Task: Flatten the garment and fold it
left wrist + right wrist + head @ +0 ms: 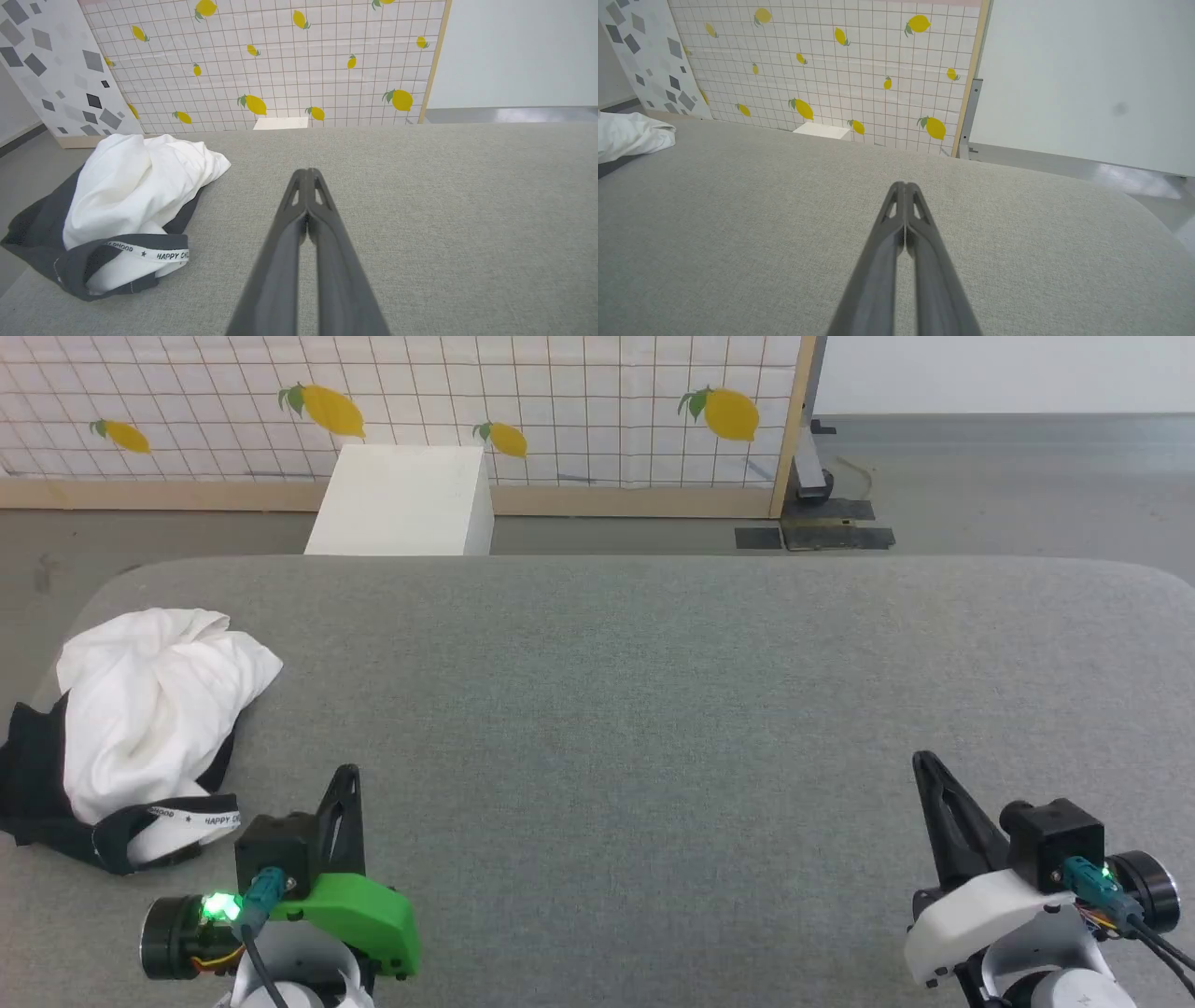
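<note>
Your garment [154, 709] lies crumpled in a heap at the left edge of the grey padded table [653, 691]. Its white body is bunched on top, with black fabric and a lettered band beneath. Your left gripper [308, 171] sits near the heap on its right, not touching it, fingers pressed together tip to tip. Your right gripper [905, 185] sits well apart at the table's right, fingers likewise together. A white box [406, 499] stands beyond the table, before a lemon-print panel [560, 401].
</note>
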